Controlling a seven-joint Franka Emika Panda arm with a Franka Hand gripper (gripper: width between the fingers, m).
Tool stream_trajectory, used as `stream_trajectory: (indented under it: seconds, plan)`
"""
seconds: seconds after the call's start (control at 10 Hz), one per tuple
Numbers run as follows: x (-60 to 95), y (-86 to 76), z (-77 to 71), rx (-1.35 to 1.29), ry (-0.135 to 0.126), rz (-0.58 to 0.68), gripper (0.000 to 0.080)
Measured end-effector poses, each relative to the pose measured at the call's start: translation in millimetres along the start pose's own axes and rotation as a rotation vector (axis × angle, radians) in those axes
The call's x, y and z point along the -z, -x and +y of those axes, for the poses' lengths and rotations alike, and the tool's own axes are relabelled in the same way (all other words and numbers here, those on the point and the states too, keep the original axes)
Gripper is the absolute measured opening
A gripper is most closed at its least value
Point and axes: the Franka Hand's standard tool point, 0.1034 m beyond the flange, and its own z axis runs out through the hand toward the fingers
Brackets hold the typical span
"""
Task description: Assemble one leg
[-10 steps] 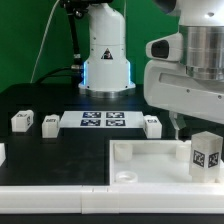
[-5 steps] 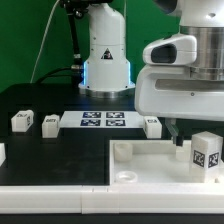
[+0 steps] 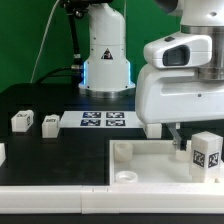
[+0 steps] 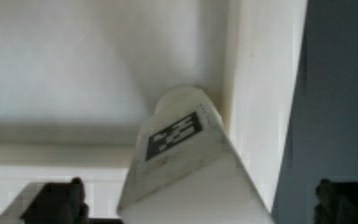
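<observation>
A leg (image 3: 207, 154), a small white block with a black-and-white tag, stands upright on the large white tray (image 3: 140, 160) near its right side in the exterior view. My gripper (image 3: 188, 142) hangs just above it, jaws open. In the wrist view the leg (image 4: 190, 150) stands between my two dark fingertips (image 4: 60, 203), with a gap on each side, and my gripper (image 4: 197, 205) touches nothing. Only one finger shows in the exterior view.
Two more legs (image 3: 22, 120) (image 3: 50, 123) lie at the exterior view's left, and another (image 3: 151, 127) is partly behind my gripper body. The marker board (image 3: 100, 121) lies between them. The arm's base (image 3: 105, 60) stands behind. The tray has a raised rim.
My gripper has turned over the upright leg, and its body now covers part of the leg by the marker board. The legs and tray have not moved.
</observation>
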Motion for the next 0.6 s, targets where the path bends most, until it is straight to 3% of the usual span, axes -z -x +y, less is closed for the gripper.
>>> stream_trajectory:
  seconds: [0.3, 0.4, 0.5, 0.6]
  plan:
    - [1.2, -1.3, 1.2, 0.254, 0.001, 0.002, 0.0649]
    - [1.1, -1.3, 1.6, 0.252, 0.000, 0.002, 0.0522]
    - [1.1, -1.3, 1.4, 0.241, 0.000, 0.003, 0.0522]
    - [1.1, -1.3, 1.4, 0.220, 0.000, 0.003, 0.0385]
